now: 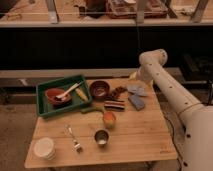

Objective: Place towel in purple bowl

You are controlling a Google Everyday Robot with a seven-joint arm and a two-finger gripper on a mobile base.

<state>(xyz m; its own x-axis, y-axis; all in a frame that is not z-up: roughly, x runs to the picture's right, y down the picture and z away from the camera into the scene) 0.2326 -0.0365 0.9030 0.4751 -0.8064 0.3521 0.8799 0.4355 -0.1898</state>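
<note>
The purple bowl [99, 89] stands upright at the back middle of the wooden table [140, 142]. A blue-grey towel [136, 90] lies crumpled on the table to the right of the bowl, with a second blue-grey cloth [136, 102] just in front of it. My white arm reaches in from the lower right. My gripper [136, 78] hangs at the table's back right edge, just above and behind the towel and well to the right of the bowl.
A green tray [46, 109] at the back left holds a red bowl [54, 95], a white spoon and a yellow item. An orange cup [109, 119], a metal cup [101, 136], a fork [75, 141], stacked white bowls [44, 148] and a dark striped item [115, 104] also stand on the table.
</note>
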